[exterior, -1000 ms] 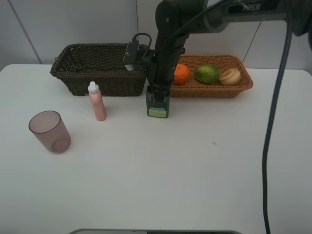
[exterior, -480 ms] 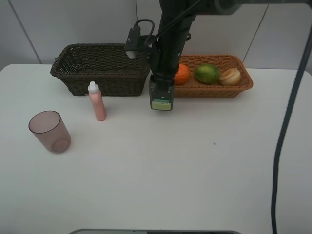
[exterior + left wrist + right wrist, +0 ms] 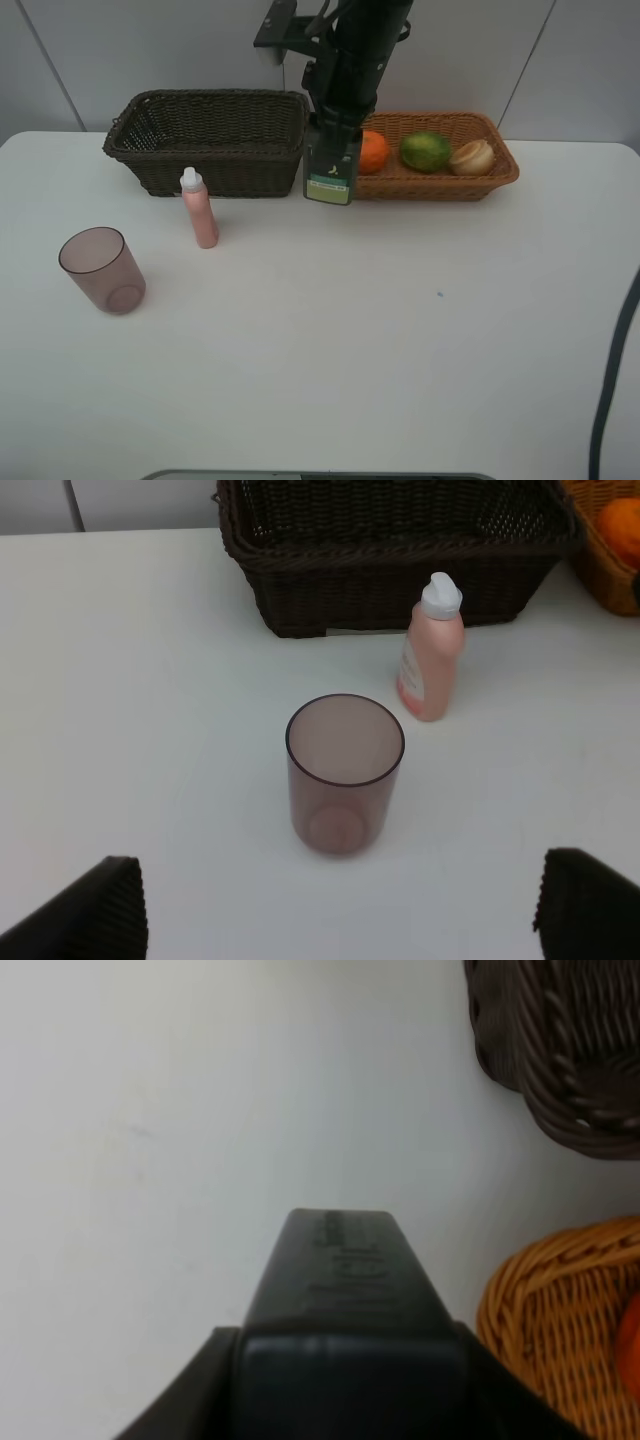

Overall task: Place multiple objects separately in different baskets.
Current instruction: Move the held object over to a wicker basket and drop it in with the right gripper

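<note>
right gripper (image 3: pixel 335 128) clamped shut on dark green plastic pump bottle (image 3: pixel 331 176) | hangs upper centre, between deep dark-brown wicker basket (image 3: pixel 205 162) and shallow orange-tan wicker basket (image 3: pixel 440 186) with fruit (image 3: pixel 426 151) | probably bound for brown one | left gripper (image 3: pixel 343 908) jaws wide, empty, out of head view, facing translucent pink cup (image 3: pixel 345 775), frame left

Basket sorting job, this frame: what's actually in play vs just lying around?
In play: dark brown basket, orange-tan basket, orange, green fruit, red-yellow fruit, dark green pump bottle, slim pink bottle, pink cup.

Just there: white table, black cable, small dark speck on the table.
</note>
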`<state>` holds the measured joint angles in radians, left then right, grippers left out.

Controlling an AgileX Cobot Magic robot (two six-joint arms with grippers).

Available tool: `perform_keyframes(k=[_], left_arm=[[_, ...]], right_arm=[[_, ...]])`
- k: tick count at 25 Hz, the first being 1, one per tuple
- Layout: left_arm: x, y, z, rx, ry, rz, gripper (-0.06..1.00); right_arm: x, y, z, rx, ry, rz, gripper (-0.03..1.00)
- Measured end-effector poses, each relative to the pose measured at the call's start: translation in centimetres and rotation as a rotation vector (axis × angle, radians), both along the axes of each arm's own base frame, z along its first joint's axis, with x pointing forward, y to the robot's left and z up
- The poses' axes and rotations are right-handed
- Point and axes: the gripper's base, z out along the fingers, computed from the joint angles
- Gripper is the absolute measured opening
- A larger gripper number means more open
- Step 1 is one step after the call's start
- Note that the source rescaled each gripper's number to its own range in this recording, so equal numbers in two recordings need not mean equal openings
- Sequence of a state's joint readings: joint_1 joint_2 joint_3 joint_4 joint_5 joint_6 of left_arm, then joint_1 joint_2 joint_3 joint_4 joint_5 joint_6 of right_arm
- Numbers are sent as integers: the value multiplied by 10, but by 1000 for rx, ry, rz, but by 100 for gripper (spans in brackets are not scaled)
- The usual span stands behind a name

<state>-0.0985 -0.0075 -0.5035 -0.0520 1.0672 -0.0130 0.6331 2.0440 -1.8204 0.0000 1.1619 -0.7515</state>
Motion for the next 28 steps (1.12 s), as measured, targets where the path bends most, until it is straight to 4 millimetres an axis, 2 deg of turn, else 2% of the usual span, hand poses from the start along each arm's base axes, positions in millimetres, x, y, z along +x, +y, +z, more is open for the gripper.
perform_keyframes(k=[10, 14, 18, 24, 28], left_arm=[[0, 0, 0, 0, 0, 0, 100], [0, 0, 0, 0, 0, 0, 100], [0, 0, 0, 0, 0, 0, 100], [0, 0, 0, 0, 0, 0, 100], [0, 0, 0, 0, 0, 0, 100]], right_arm=[[0, 0, 24, 112, -13, -256, 1], [7, 5, 45, 228, -67, -374, 1], [14, 11, 57, 360, -123, -472, 1], [26, 19, 60, 507, -196, -525, 1], [37, 29, 49, 571, -233, -520, 1]])
